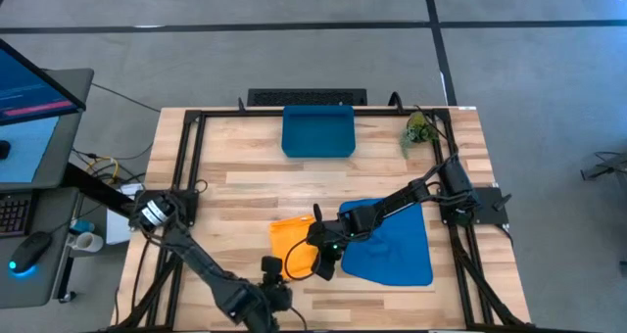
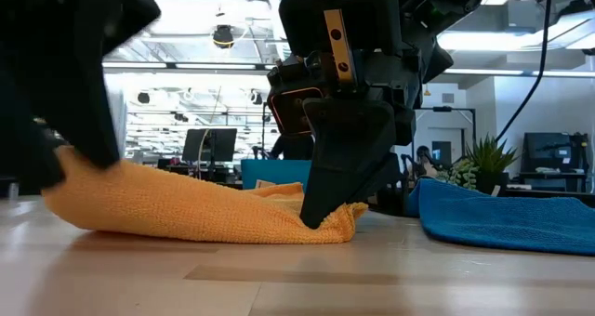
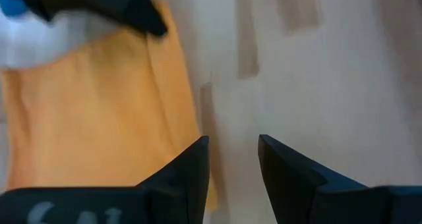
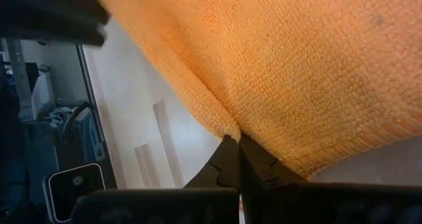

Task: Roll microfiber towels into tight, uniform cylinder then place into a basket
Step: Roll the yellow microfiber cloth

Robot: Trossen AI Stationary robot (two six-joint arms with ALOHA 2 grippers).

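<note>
The orange-yellow towel [image 1: 292,243] lies rumpled on the wooden table, near the front. The bright blue towel [image 1: 392,245] lies spread flat to its right. The dark-blue basket [image 1: 318,130] stands at the far edge. My right gripper [image 1: 323,262] reaches in from the right and is shut on the orange towel's right edge. My left gripper [image 1: 271,270] is open at the towel's near left part. In the left wrist view one of its fingers [image 3: 191,168] stands over the towel's edge and the other over bare wood. My right gripper pinches the orange towel's edge [image 4: 227,126] between its two fingertips, near the towel's near right corner [image 2: 346,225]. The fingers come from above, slanting down. The towel rests on the table and bunches into a small fold at the pinch. My left gripper is open at the towel's edge [image 3: 188,128]; I cannot tell whether it touches the cloth.
A small green plant [image 1: 419,129] stands at the far right, beside the basket. Bare wood lies between the towels and the basket. A black frame runs along the table's edges [image 1: 186,166]. A desk with a monitor stands off the table's left side.
</note>
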